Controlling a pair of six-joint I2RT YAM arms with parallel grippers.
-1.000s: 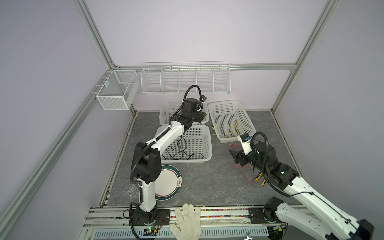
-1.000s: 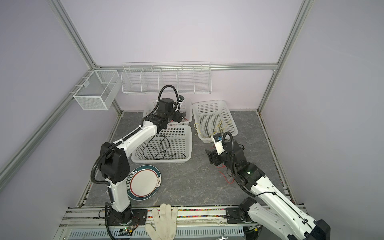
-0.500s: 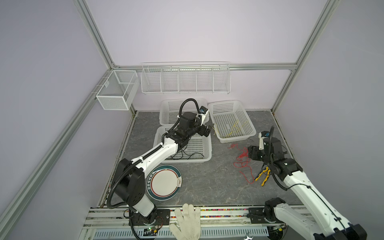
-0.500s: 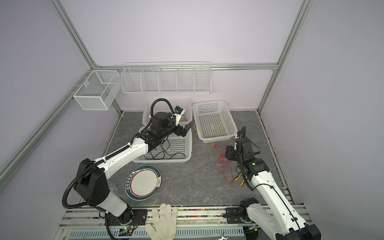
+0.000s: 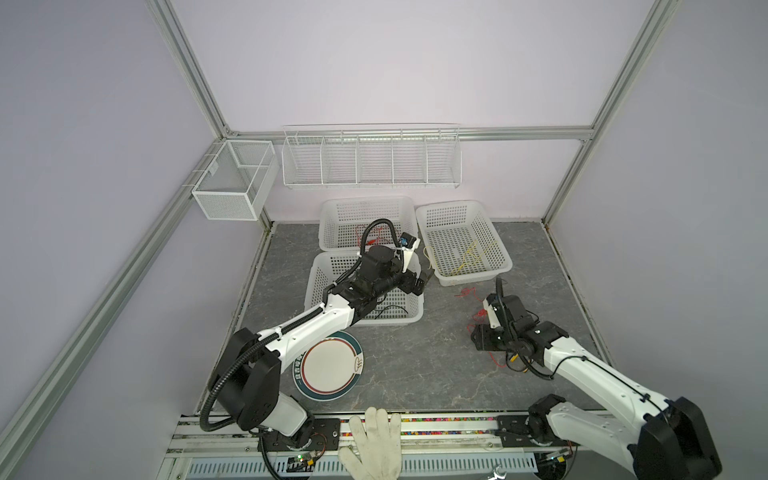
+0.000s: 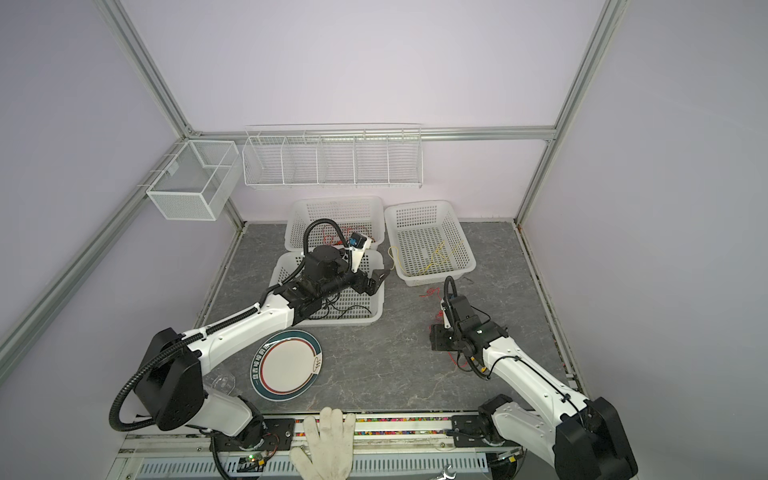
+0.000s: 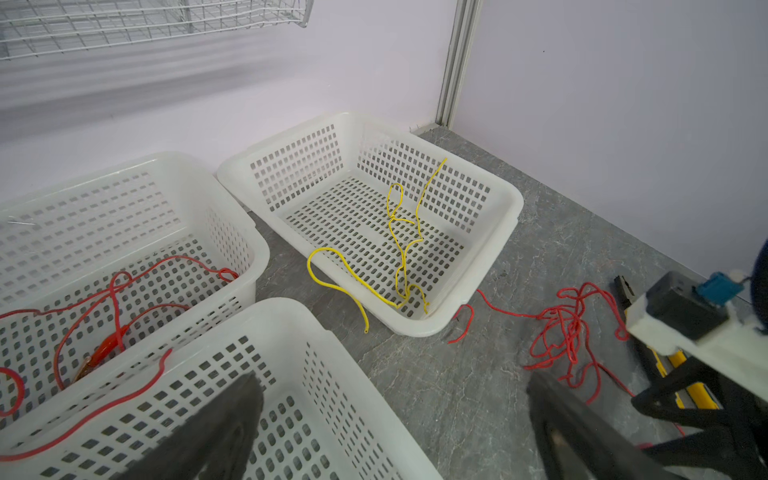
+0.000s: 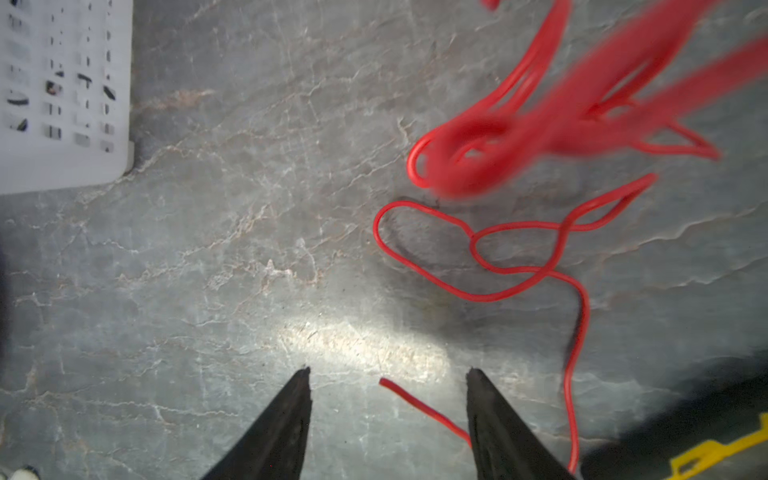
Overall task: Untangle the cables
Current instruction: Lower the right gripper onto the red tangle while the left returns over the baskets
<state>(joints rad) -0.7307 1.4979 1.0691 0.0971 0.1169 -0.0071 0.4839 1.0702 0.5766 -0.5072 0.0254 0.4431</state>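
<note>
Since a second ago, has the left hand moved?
Yes. The left hand has come forward and rightward, from over the far basket to the right rim of the near basket.

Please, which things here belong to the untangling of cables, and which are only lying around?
Belong: loose red tangle; red cable in back basket; yellow cable; black cable.
Lying about: plate; glove; wire rack; mesh box.

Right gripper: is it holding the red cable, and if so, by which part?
Nothing is held. The right gripper is open; a loose end of the red cable lies between its jaws, unpinched.
</note>
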